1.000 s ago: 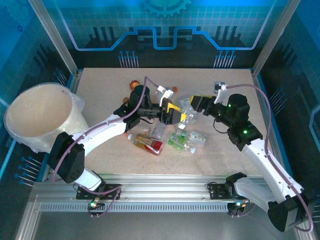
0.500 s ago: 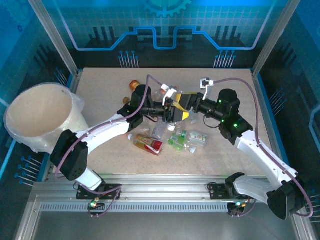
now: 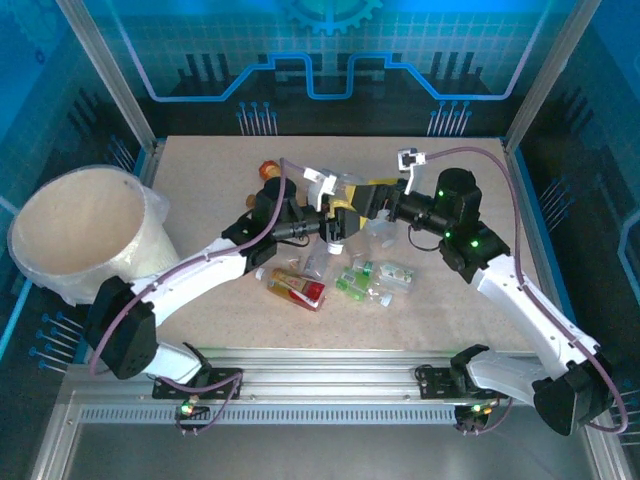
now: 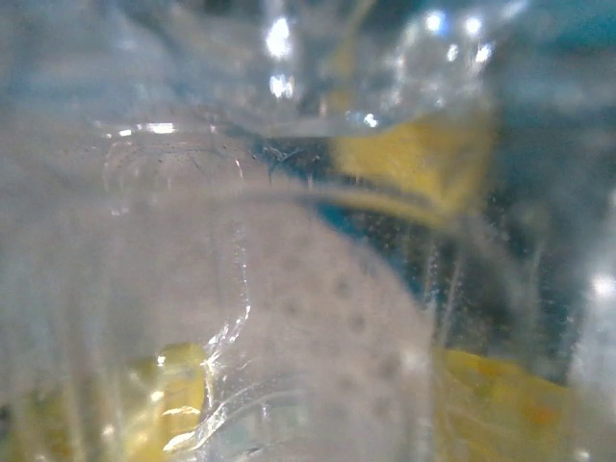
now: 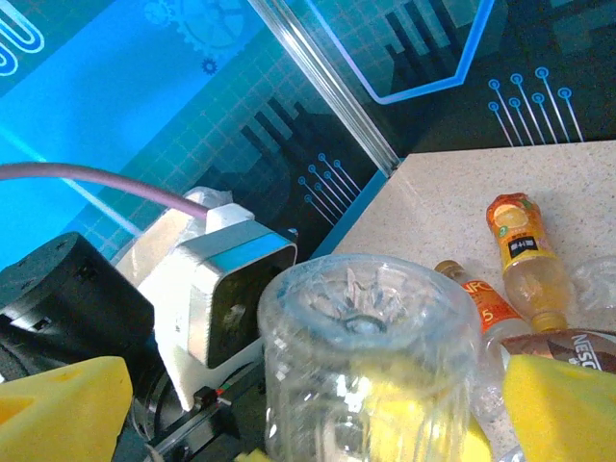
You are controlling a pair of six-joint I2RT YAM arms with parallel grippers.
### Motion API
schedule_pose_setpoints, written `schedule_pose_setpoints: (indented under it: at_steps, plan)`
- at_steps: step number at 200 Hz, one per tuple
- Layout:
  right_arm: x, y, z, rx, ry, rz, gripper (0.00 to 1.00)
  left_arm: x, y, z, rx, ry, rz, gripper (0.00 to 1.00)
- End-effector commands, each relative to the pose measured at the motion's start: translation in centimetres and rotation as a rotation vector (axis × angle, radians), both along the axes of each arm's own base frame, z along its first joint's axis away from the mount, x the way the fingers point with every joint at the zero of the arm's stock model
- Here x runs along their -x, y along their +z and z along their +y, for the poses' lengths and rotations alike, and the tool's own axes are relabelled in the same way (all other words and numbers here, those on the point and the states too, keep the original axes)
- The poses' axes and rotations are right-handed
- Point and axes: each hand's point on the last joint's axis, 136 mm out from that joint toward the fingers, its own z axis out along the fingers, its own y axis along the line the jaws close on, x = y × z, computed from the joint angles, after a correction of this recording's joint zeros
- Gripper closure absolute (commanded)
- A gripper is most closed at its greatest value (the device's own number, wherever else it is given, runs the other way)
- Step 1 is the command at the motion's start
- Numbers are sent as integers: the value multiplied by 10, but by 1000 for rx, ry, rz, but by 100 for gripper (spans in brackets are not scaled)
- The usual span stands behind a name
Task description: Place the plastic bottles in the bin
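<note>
A clear plastic bottle (image 5: pixel 371 366) hangs in the air between both arms above the middle of the table. My left gripper (image 3: pixel 335 222) is shut on it, and in the left wrist view the bottle (image 4: pixel 289 318) presses close to the lens between the yellow pads (image 4: pixel 168 404). My right gripper (image 3: pixel 368 200) stands open around the bottle's base end; its yellow pads (image 5: pixel 563 404) sit on either side, the left one clearly apart from the bottle. The cream-white bin (image 3: pixel 140 262) stands at the far left. Several more bottles (image 3: pixel 365 280) lie below.
A red-labelled bottle (image 3: pixel 297 288) lies nearest the front. Orange bottles (image 5: pixel 520 245) lie towards the back left of the pile. The left wrist's camera housing (image 5: pixel 226 289) sits close behind the held bottle. Metal frame posts (image 3: pixel 110 80) stand at the table's corners.
The right arm swung left and met the left gripper over the pile. The left arm moved slightly towards the back with the clear bottle, and the right fingers now bracket it.
</note>
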Motion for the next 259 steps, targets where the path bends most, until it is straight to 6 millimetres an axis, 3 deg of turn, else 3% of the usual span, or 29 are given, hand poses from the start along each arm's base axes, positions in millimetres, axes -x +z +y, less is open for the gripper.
schedule_pose_setpoints:
  at_steps: [1,38,88,117,143,180,226,259]
  plan:
    - [1,4,-7,42,-51,-23,0,-15,-17,52,-202,261,-23,48]
    - [-9,-10,-29,121,-192,-41,0,-5,-6,125,-412,506,-84,47]
    - [-18,-32,-41,184,-269,13,0,24,55,246,-605,882,-145,47]
    - [-21,-33,-35,193,-244,22,0,42,86,318,-648,1095,-118,48]
    - [-22,-33,-31,210,-224,43,0,54,106,371,-730,1274,-117,48]
    - [-20,-32,-27,231,-184,31,0,54,98,422,-731,1390,0,48]
    - [-16,-28,-34,240,-210,0,0,47,65,481,-458,1474,231,48]
    - [-12,-28,-37,234,-220,-1,0,38,51,508,-284,1518,325,44]
